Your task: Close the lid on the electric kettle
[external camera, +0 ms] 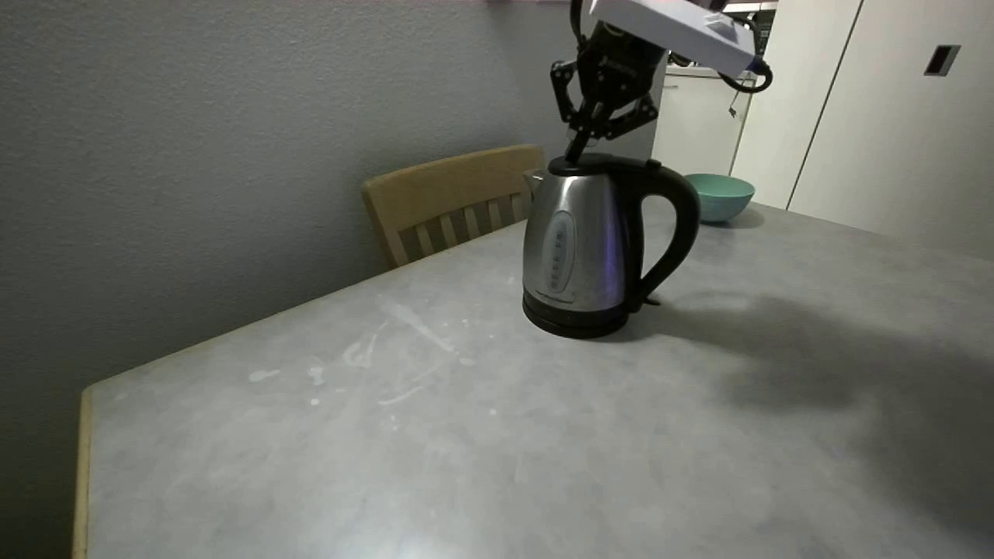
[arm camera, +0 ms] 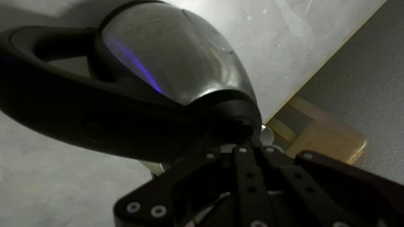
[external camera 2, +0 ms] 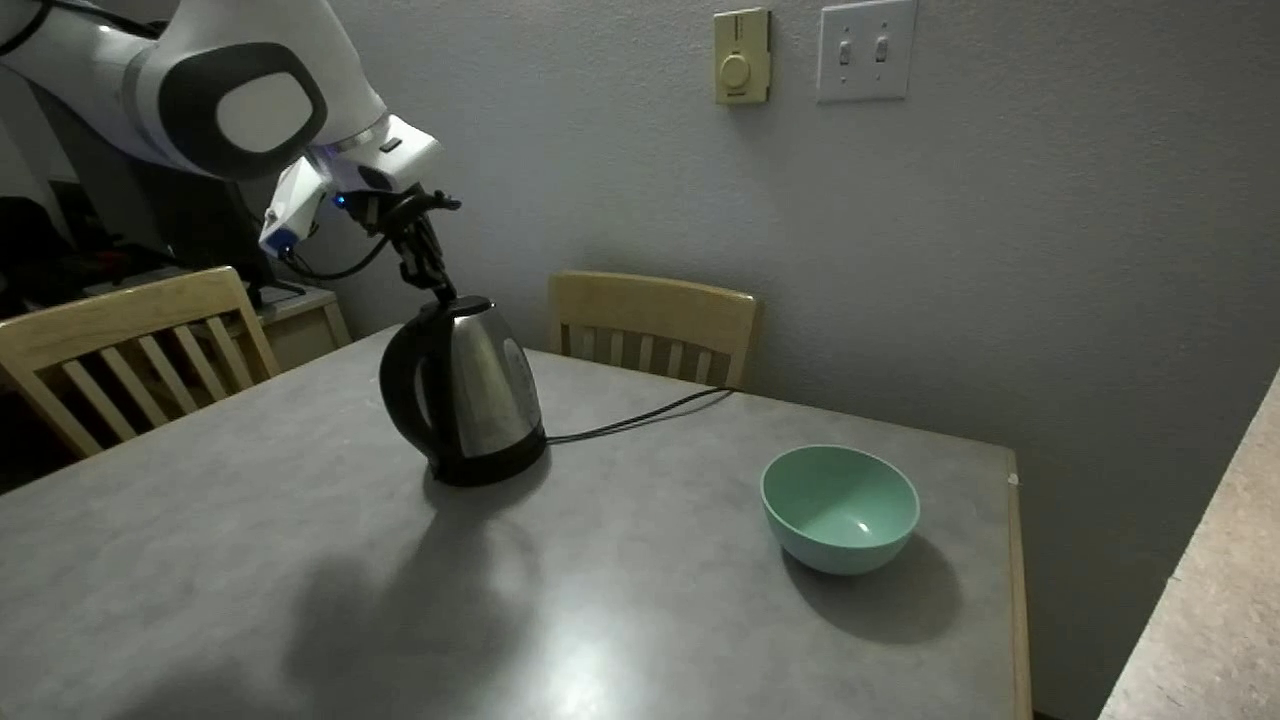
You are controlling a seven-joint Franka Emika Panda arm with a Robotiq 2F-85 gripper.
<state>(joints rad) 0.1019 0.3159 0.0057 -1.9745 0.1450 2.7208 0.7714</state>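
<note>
The electric kettle (external camera: 578, 256) stands upright on the table, with a brushed steel body, black base and black handle (external camera: 683, 225). It also shows in an exterior view (external camera 2: 497, 390) and in the wrist view (arm camera: 176, 50). Its black lid (external camera: 598, 162) lies flat on top in both exterior views (external camera 2: 472, 305). My gripper (external camera: 575, 151) is shut, pointing down and tilted, with its fingertips at the lid's top and apparently touching it. Nothing shows between the fingers. In the wrist view the fingertips (arm camera: 249, 142) and part of the lid (arm camera: 235, 108) are very dark, so the exact contact is hidden.
A mint green bowl (external camera 2: 840, 510) stands on the grey table (external camera 2: 650, 620). A black cord (external camera 2: 640, 420) runs from the kettle's base to the table's edge. Wooden chairs (external camera 2: 655, 300) stand at the table, near a grey wall (external camera 2: 950, 250).
</note>
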